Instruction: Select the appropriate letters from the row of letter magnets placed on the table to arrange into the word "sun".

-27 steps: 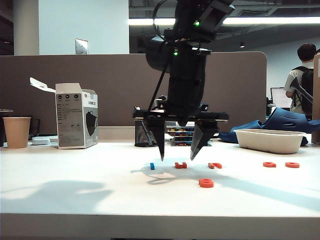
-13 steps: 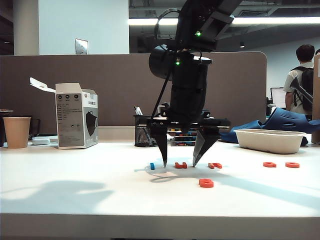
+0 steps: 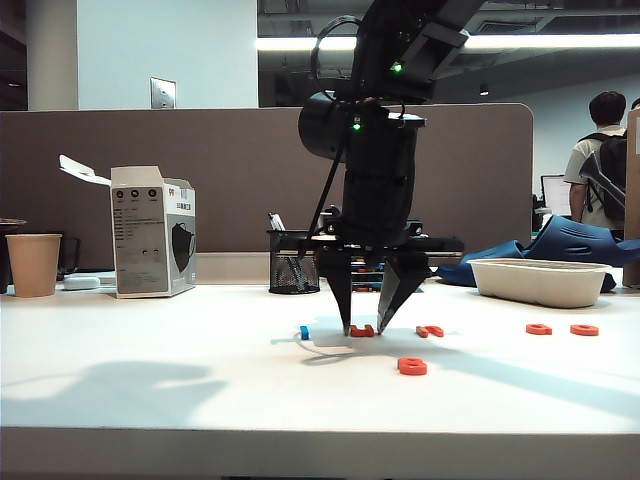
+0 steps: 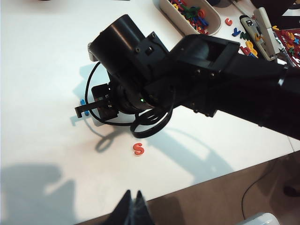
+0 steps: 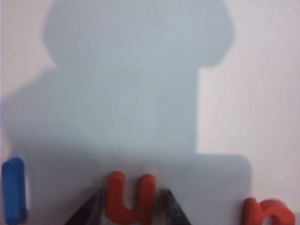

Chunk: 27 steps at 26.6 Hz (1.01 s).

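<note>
Your right gripper (image 3: 364,328) stands tips-down on the table (image 3: 150,400), jaws narrowed around the orange-red u (image 3: 362,330). The right wrist view shows a dark fingertip (image 5: 84,211) just beside each outer edge of the u (image 5: 130,197); whether they touch it, you cannot tell. Just outside one finger lies the small blue magnet (image 3: 304,332); just outside the other, the n (image 3: 430,331). The s (image 3: 412,366) lies apart from the row, nearer the table's front edge than your gripper. Two more orange-red pieces (image 3: 561,329) sit well off beyond the n. Your left gripper (image 4: 132,206) is held high above table height, well away from the s (image 4: 138,149), fingers pressed together, holding nothing.
</note>
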Each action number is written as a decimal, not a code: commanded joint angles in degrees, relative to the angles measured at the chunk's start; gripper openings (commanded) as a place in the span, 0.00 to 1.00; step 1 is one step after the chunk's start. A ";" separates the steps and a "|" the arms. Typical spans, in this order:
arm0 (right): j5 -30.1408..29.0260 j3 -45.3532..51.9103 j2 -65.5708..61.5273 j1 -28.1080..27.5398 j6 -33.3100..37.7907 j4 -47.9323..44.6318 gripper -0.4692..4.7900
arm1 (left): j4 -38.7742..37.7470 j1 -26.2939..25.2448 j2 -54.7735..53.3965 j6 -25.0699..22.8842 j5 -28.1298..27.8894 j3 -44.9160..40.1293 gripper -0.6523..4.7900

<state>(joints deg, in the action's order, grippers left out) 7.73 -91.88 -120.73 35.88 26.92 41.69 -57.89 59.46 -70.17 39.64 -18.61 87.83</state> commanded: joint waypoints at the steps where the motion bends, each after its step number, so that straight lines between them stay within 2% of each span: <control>1: -0.35 -0.09 -0.20 0.09 0.07 0.39 0.40 | 0.15 0.04 0.15 -0.22 -0.02 0.17 0.11; 2: -0.35 -0.09 -0.20 0.09 0.07 0.24 0.34 | 0.15 0.04 0.15 -0.20 -0.02 0.17 0.11; 10: -0.33 -0.11 -0.20 0.09 0.04 0.04 0.34 | 0.15 0.04 0.15 -0.20 -0.02 0.17 0.11; 12: -0.35 -0.13 -0.20 0.09 0.04 0.04 0.28 | 0.15 0.04 0.15 -0.20 -0.02 0.17 0.11; 27: 0.17 -0.33 0.33 -0.17 -0.09 1.14 0.29 | 0.13 0.04 0.15 -0.22 0.00 0.17 0.11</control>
<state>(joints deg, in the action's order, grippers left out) 7.86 -91.94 -120.70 35.86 26.92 41.67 -57.89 59.46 -70.17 39.64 -18.61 87.83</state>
